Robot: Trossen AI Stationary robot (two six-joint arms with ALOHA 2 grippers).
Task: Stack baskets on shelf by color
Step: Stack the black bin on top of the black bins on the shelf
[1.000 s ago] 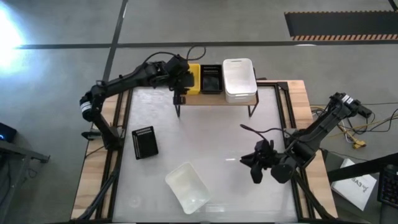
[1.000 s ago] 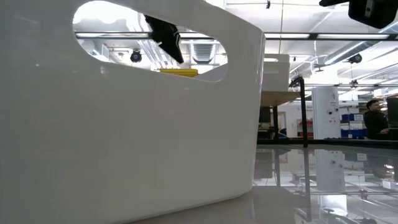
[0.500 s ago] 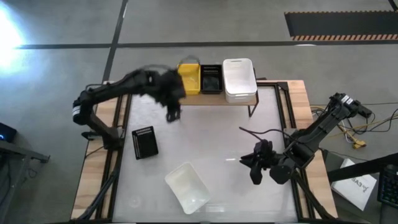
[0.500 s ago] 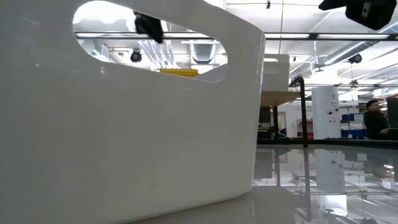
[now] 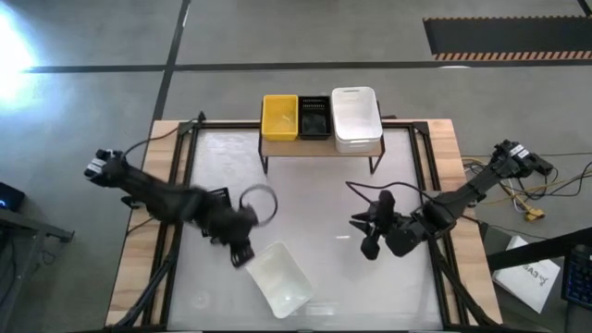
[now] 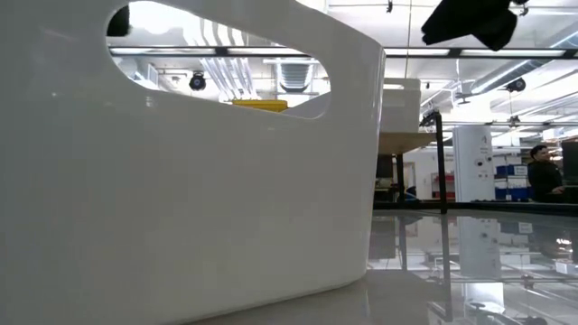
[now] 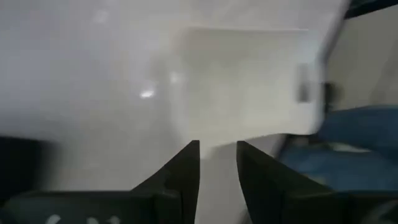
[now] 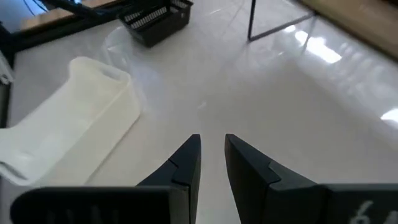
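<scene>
A: How far along are we looking with the baskets?

B: From the high view, we are seeing the shelf (image 5: pixel 319 146) standing at the middle of the bench's far edge, already carrying three things side by side: a yellow basket (image 5: pixel 279 117), a black slotted basket (image 5: pixel 314 117) and a white basket (image 5: pixel 356 118). Whether any of these is a stack of several, we cannot tell. Two baskets are still waiting on the bench (image 5: pixel 314 194): a second black basket (image 5: pixel 215 205) toward the left edge, largely hidden under the left arm, and a loose white basket (image 5: pixel 278 277) lying at an angle near the middle of the near edge. So we are judging the job a little over half done.

A: And where is that loose white basket relative to the jaws?

B: The left gripper (image 5: pixel 240 252) is hanging just beside its left end, well above the bench. In the left wrist view the jaws are standing narrowly apart and holding nothing, with the white basket filling the space just ahead of them, not between them. The right gripper (image 5: pixel 368 242) is sitting toward the right edge, well apart from the basket; its jaws are likewise narrow and empty, and in its wrist view the basket is lying off to one side.
</scene>
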